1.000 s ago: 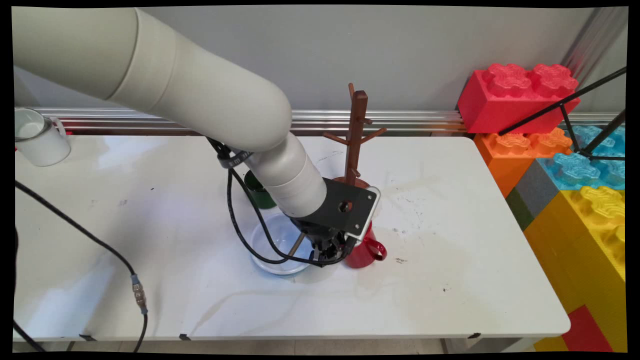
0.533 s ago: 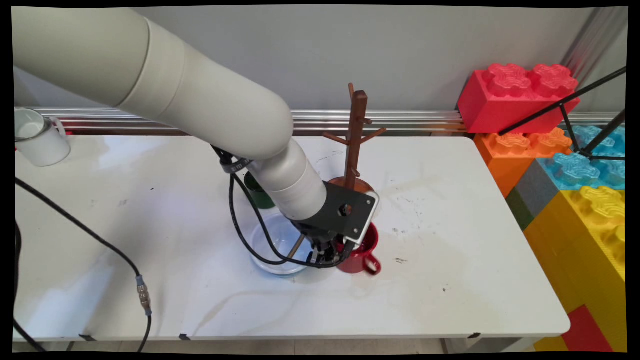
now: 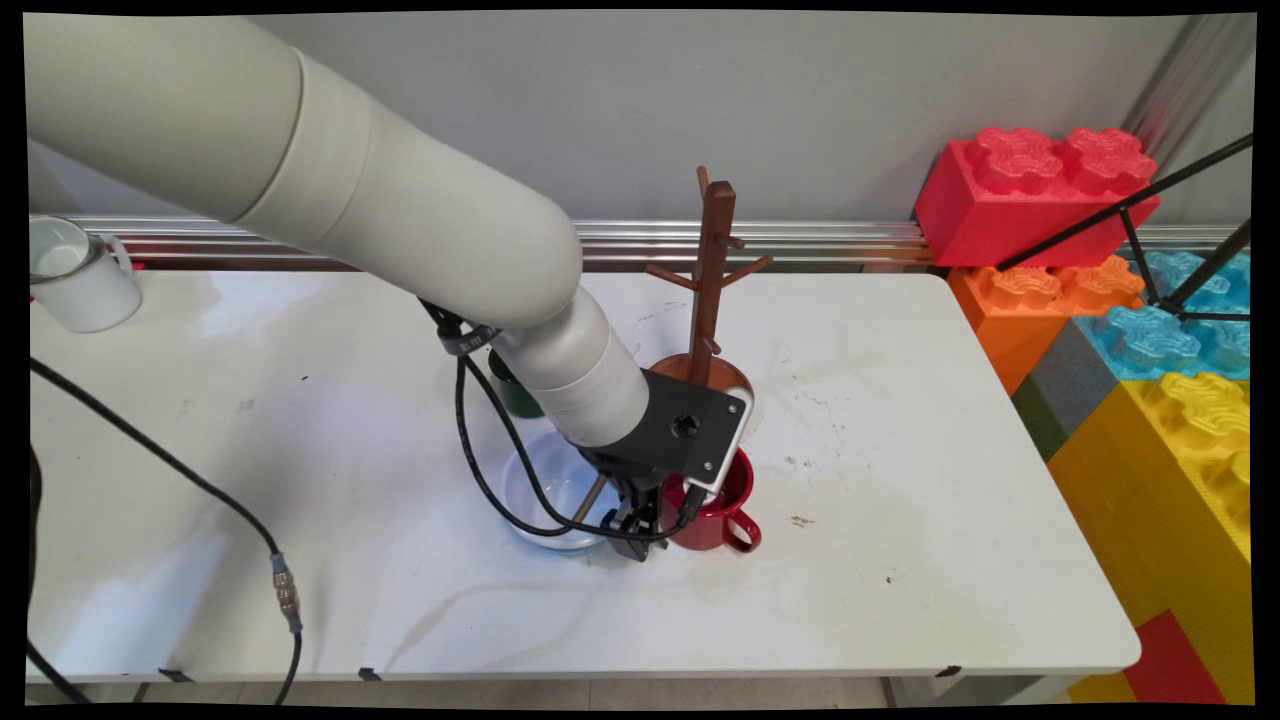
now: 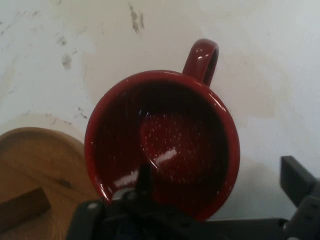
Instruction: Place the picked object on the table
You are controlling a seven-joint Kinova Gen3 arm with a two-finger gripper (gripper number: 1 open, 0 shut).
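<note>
Risk: my gripper [image 4: 220,200], fingers apart astride the red mug's [image 4: 162,142] rim, could tip it against the mug tree's base [image 4: 35,170].

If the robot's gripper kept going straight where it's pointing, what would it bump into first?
Probably the red mug: the gripper points down at its rim, with the open mouth filling the hand view. Depth is hard to judge.

You're getting bright, even overhead light; soft shadows are pooling under the arm, glare is streaking the red mug's [image 4: 165,145] interior, and the tool's [image 4: 220,210] linkage is blurring at 6 o'clock.
</note>
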